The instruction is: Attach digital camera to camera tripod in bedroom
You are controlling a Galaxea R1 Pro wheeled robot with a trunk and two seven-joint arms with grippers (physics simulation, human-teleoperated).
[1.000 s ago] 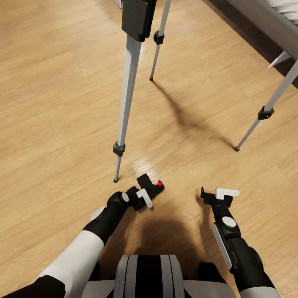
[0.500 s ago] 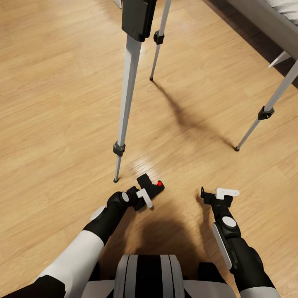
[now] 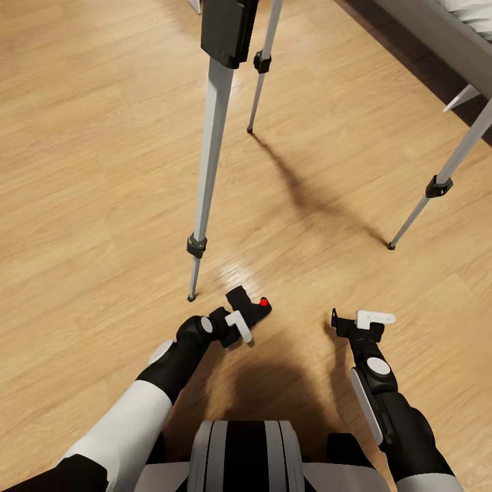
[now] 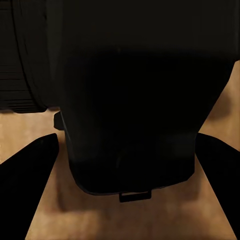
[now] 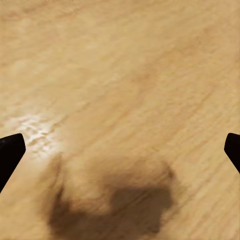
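The left jaws are closed on the camera, a small black boxy body with a round red button on top, held low over the floor; from the left wrist the camera looms between the two dark fingers, matte black, with a ribbed lens barrel at one side, and no lettering can be read. The right jaws stand wide apart with nothing between them, their dark fingertips at the far edges of the right wrist view over bare planks. The tripod rises just beyond the left jaws: its nearest silver leg ends at a black foot close beside the camera, a second leg stands farther ahead, and a third slants down well off beyond the right jaws. Between these legs the glossy light wood floor lies open. A grey bed edge crosses the far corner beyond the right jaws.
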